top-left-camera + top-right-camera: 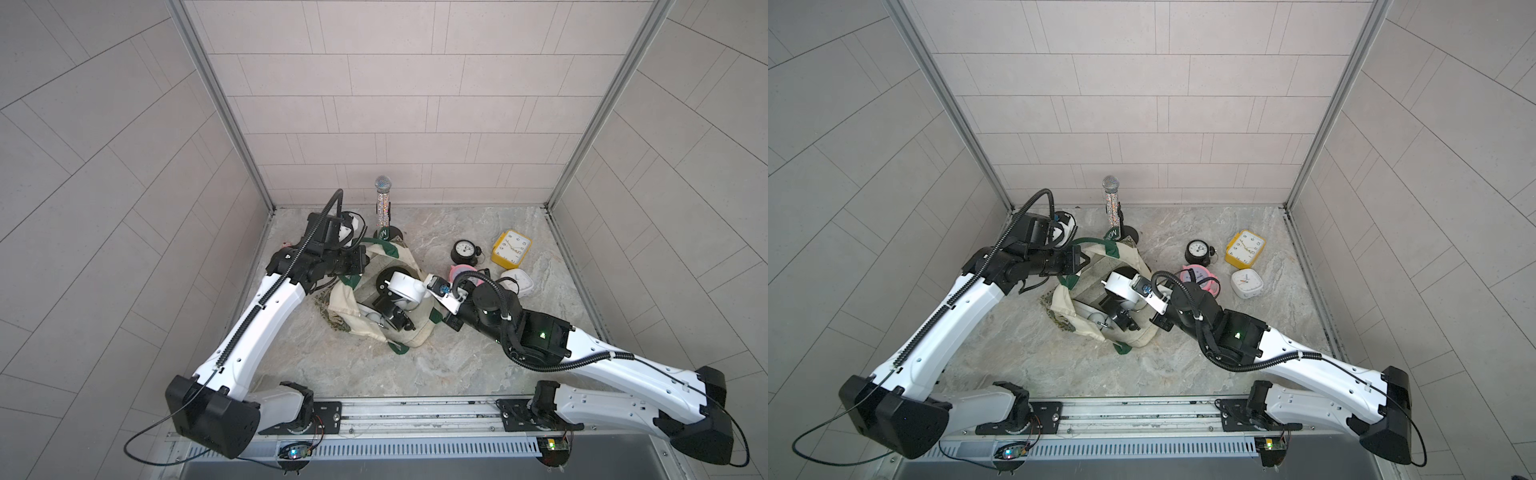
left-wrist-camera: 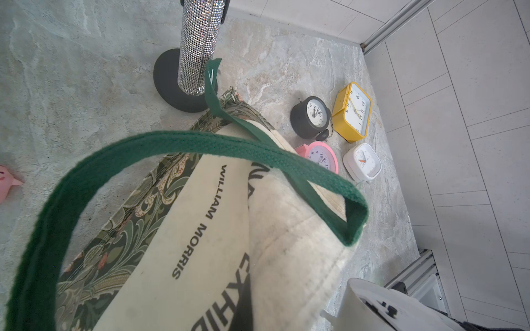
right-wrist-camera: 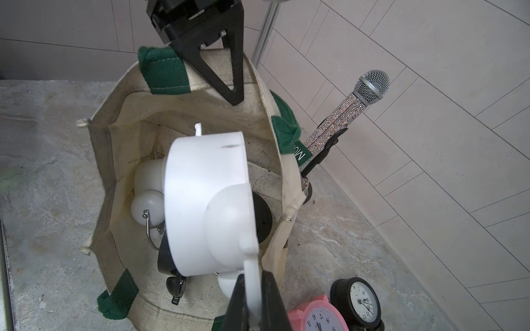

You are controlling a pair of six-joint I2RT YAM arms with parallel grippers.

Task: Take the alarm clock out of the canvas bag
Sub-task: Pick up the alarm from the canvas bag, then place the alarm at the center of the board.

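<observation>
**White alarm clock hanging from the right pincer over the open bag**

Right wrist view: the right pincer [image 3: 253, 289] is clenched on a thin foot of the white alarm clock [image 3: 206, 206]. The clock's round body reaches away from the pincer over the mouth of the canvas bag [image 3: 123, 120], above a black clock [image 3: 169, 258] and white bells [image 3: 146, 206] inside. The left pincer [image 3: 234, 96] is clenched on the bag's far rim. Left wrist view: the green handle [image 2: 172, 143] and the bag's lettered side show, and the left pincer itself is out of sight. In both top views the clock [image 1: 405, 286] sits over the mouth, so the way out likely runs up and back toward the right arm.
</observation>
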